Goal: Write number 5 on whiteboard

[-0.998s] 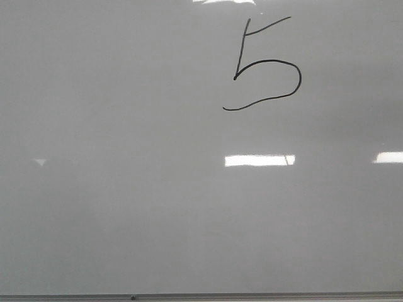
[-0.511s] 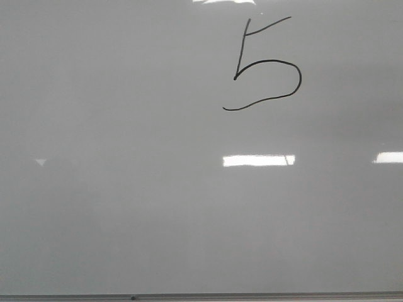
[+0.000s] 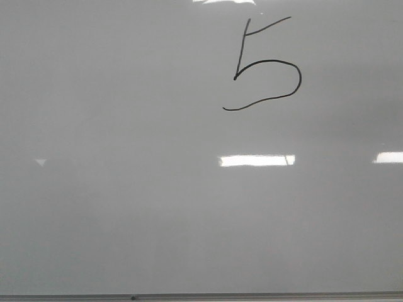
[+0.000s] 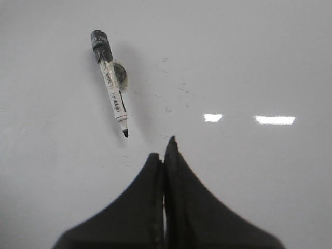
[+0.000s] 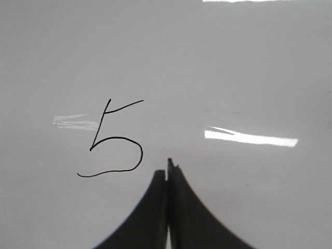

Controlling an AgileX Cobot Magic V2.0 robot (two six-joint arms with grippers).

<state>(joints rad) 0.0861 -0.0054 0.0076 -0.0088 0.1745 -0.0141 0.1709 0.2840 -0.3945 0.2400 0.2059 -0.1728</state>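
The number 5 point(image 3: 264, 66) was seen finished in the upper right of the front view, drawn in thin black on the whiteboard point(image 3: 126, 207). The left gripper point(image 4: 165, 150) was pressed together with nothing held, a marker point(image 4: 110, 82) lying loose just beyond it. The right gripper point(image 5: 168, 168) was closed tight too, near the digit's belly.
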